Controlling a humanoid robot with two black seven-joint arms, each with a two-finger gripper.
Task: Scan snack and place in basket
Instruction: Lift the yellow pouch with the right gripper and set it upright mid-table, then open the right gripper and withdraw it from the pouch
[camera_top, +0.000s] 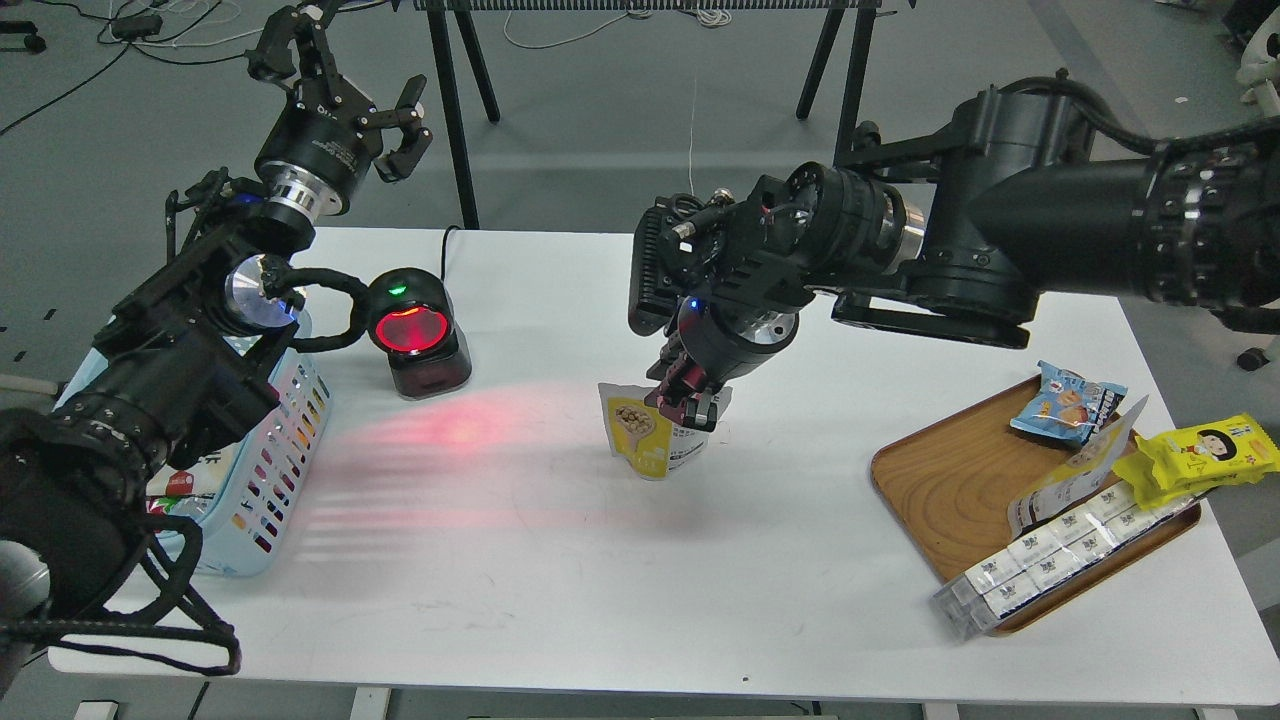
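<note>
Right pincer (690, 400) points down over the middle of the worktop (560, 560), and it is open at the snack's top edge. The pouch is below the fingers, upright, its bean picture facing left toward the scanner (415, 335). Whether its lower edge touches the worktop or sits just clear, I cannot tell. A white printed panel shows on the pouch just right of the yellow face, right under the fingertips.

The scanner stands far left on the worktop, its red window lit, a green light on top, and a red glow spreads across the surface between it and the snack. Scanner and pouch are well apart.

Left pincer (395, 125) is raised up high beyond the far left corner, fingers spread wide, nothing between them. Under that arm sits the basket (270, 480) at the left edge, partly hidden, with some packets inside.

On the right, a wooden tray (940, 490) carries a blue packet (1065, 400), a yellow wrapper (1200, 455) with a cartoon face, and a long clear box (1050, 560) of white cartons jutting past the tray's near rim.
</note>
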